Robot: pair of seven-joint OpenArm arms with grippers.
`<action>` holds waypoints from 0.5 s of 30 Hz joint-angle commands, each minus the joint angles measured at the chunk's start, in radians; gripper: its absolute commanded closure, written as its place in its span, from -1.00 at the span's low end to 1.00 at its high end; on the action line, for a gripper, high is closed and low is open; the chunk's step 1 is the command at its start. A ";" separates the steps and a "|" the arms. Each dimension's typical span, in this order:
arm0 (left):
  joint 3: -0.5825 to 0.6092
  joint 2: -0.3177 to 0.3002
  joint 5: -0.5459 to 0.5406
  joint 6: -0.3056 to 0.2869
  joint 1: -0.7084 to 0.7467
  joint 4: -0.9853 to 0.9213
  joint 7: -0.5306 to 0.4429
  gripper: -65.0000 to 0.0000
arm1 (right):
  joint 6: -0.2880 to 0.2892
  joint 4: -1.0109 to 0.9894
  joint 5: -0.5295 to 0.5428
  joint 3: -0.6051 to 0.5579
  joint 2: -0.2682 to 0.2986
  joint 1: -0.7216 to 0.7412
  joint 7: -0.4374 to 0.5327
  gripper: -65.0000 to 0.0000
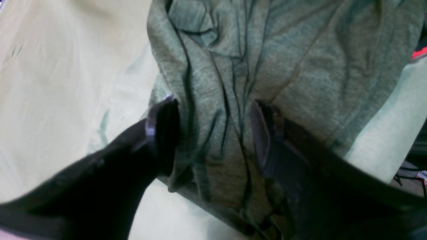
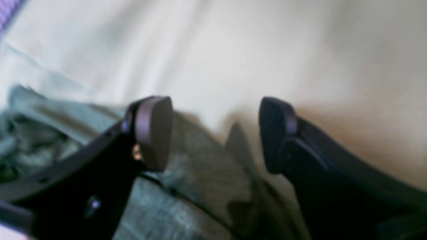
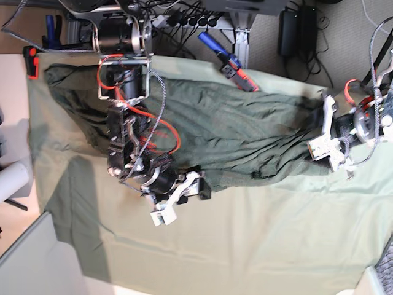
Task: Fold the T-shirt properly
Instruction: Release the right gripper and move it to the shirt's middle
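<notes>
Between folds: both end effectors, left and right, spread wide over the T-shirt; probably regrasp edges next.

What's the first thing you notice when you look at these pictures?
The big dark green T-shirt, spread wrinkly across the middle of the pale green table cloth. Then two robot arms over it: the left gripper with open fingers over bunched fabric, and the right gripper open above the shirt's edge.
</notes>
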 commanded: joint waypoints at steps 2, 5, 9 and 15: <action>-0.007 -0.014 -0.010 0.001 -0.010 0.016 -0.018 -0.16 | 0.006 -0.006 0.007 -0.020 0.001 0.029 0.032 -0.24; -0.007 -0.013 -0.010 0.001 -0.011 0.016 -0.018 -0.16 | 0.006 -0.010 0.008 -0.034 0.001 0.012 0.032 -0.23; -0.007 -0.013 -0.035 0.001 -0.011 0.016 -0.018 -0.16 | 0.006 -0.009 0.008 -0.034 0.001 0.002 0.023 0.32; -0.007 -0.013 -0.034 0.001 -0.013 0.016 -0.018 -0.16 | 0.006 -0.004 0.009 -0.034 0.001 0.002 0.027 1.00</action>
